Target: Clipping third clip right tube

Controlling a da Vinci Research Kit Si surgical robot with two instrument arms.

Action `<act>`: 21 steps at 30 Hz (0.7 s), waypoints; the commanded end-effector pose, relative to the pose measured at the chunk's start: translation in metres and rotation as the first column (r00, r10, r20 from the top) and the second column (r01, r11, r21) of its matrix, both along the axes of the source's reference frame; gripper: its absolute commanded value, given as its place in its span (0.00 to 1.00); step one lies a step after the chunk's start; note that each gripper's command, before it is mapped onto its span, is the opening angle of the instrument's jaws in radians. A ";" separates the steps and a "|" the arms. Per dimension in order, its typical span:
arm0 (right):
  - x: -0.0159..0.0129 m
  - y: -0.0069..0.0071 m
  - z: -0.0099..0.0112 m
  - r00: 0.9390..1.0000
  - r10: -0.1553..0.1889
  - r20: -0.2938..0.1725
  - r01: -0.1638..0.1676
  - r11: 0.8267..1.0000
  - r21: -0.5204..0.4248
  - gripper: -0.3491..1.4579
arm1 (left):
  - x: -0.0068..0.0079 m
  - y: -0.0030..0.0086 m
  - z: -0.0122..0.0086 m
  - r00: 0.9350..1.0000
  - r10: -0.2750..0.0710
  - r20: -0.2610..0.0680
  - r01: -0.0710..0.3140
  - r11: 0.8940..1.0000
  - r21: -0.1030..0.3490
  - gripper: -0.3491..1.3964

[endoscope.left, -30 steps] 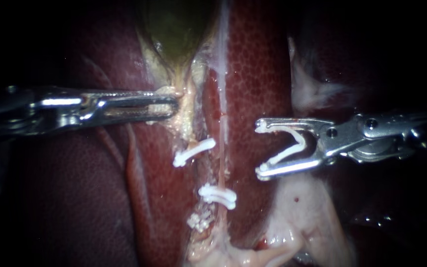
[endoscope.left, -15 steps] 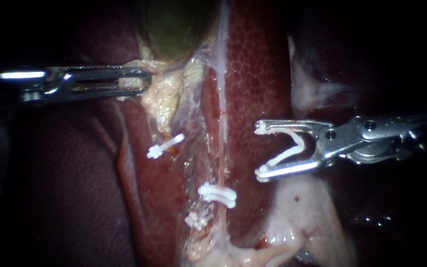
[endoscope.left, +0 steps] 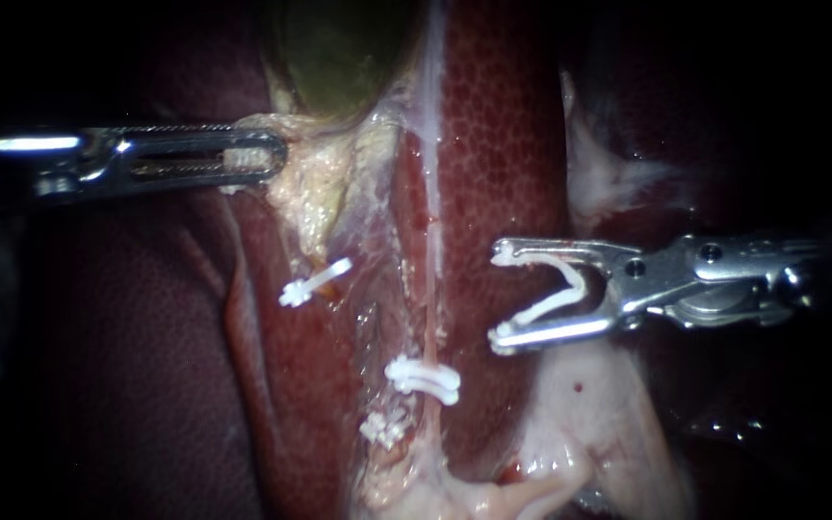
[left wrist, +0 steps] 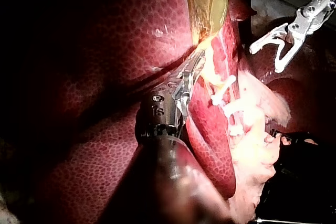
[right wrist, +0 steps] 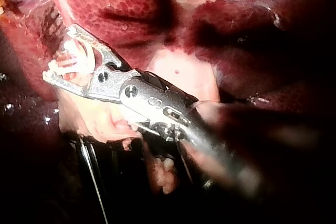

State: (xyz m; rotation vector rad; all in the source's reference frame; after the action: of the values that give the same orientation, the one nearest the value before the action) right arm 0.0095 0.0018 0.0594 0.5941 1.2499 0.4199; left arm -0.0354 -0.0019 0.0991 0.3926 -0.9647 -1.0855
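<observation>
Beside the right tube (endoscope.left: 432, 318), my right instrument (endoscope.left: 503, 295) held a white clip (endoscope.left: 578, 282) spread wide; my left instrument (endoscope.left: 272, 157) pinched pale tissue (endoscope.left: 320, 183). The tube looked thin, soft, slippery: best straddled on its bare stretch

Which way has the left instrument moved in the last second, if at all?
Yes. The left instrument, jaws shut on pale tissue, has pulled up and left, away from the lower clips on the tube, which stayed put.

Endoscope faces the liver (endoscope.left: 503, 144) closely; wrist cameras look along left instrument (left wrist: 193, 65) and right instrument (right wrist: 59, 56) onto it.
</observation>
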 end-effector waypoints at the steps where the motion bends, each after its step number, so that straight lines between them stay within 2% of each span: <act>1: 0.0002 -0.0003 0.0006 1.000 0.005 0.002 -0.005 1.000 0.015 0.52 | 0.0000 0.0000 0.0000 1.000 0.000 -0.001 0.000 1.000 0.000 0.00; 5: 0.0012 -0.0015 0.0029 1.000 0.000 0.030 -0.002 0.998 0.063 0.51 | 0.0000 0.0000 0.0000 1.000 0.000 -0.001 0.000 1.000 -0.001 0.00; 10: 0.0029 -0.0030 0.0059 0.995 -0.008 0.101 -0.008 0.987 0.161 0.50 | 0.0000 -0.0001 0.0000 1.000 0.000 -0.001 0.000 1.000 -0.001 0.00; 16: 0.0043 -0.0030 0.0079 0.993 0.012 0.120 -0.038 0.975 0.219 0.50 | -0.0001 -0.0002 -0.0001 1.000 -0.001 -0.002 0.001 1.000 -0.001 0.00; 21: 0.0049 -0.0028 0.0088 0.992 0.019 0.127 -0.049 0.971 0.233 0.50 | -0.0002 -0.0003 -0.0003 1.000 -0.003 -0.003 0.002 1.000 -0.001 0.00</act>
State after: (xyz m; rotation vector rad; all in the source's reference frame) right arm 0.0146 -0.0010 0.0684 0.7400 1.0983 0.6362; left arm -0.0356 -0.0022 0.0988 0.3900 -0.9638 -1.0870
